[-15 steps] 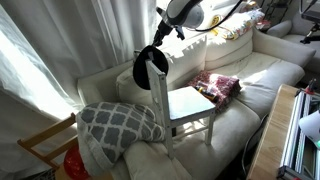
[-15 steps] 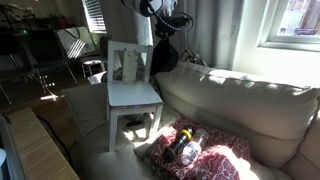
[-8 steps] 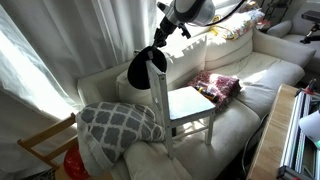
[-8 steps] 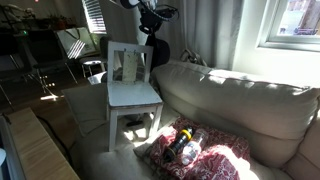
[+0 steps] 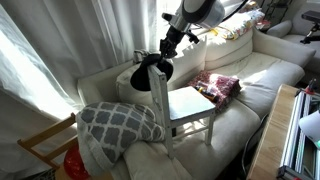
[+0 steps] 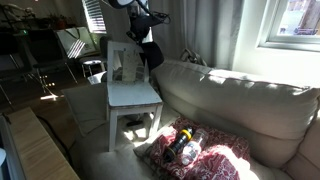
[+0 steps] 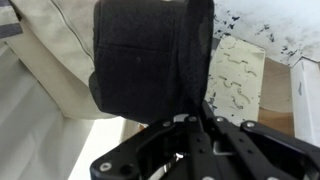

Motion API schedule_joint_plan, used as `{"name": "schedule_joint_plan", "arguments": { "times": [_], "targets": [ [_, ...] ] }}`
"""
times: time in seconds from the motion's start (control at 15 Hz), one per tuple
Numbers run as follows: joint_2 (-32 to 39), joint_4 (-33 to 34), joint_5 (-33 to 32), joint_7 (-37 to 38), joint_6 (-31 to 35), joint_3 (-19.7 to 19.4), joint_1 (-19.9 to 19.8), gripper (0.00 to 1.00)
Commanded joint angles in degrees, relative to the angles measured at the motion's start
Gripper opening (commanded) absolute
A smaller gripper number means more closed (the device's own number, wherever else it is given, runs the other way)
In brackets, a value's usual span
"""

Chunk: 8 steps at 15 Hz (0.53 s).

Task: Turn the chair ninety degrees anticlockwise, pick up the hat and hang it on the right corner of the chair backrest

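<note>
The small white chair (image 5: 190, 103) stands on the sofa, its backrest (image 6: 128, 63) upright in both exterior views. The black hat (image 5: 147, 73) hangs from my gripper (image 5: 165, 48) right at the top end of a backrest post (image 5: 160, 90). From the opposite side the hat (image 6: 150, 53) overlaps the backrest's upper corner below the gripper (image 6: 141, 27). In the wrist view the hat (image 7: 150, 60) fills the frame above the jaws (image 7: 196, 128), which are shut on its fabric. Whether the hat rests on the post cannot be told.
A cream sofa (image 5: 250, 70) carries the chair, a grey patterned pillow (image 5: 118, 122) and a red patterned cloth (image 5: 217, 85), which also shows from the opposite side (image 6: 195, 150). A bare light-wood frame with orange (image 5: 50, 148) stands beside the sofa. Curtains hang behind.
My gripper has carried the hat sideways by the top corner of the chair's backrest. The chair has not moved.
</note>
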Motion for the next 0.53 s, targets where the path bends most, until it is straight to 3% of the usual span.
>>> {"name": "schedule_joint_plan", "arguments": {
  "times": [0.0, 0.2, 0.27, 0.33, 0.47],
  "targets": [
    [-0.62, -1.49, 3.85, -5.63, -3.06, 0.26, 0.17, 0.02],
    [-0.73, -1.41, 5.72, -7.72, -4.04, -0.5, 1.06, 0.08],
    [-0.78, -1.42, 6.35, -8.25, -3.87, -0.6, 1.22, 0.33],
    [-0.9, -1.43, 6.93, -8.83, -3.85, -0.67, 1.33, 0.33],
    [-1.17, -1.15, 8.02, -9.97, -3.87, -0.77, 1.25, 0.43]
  ]
}}
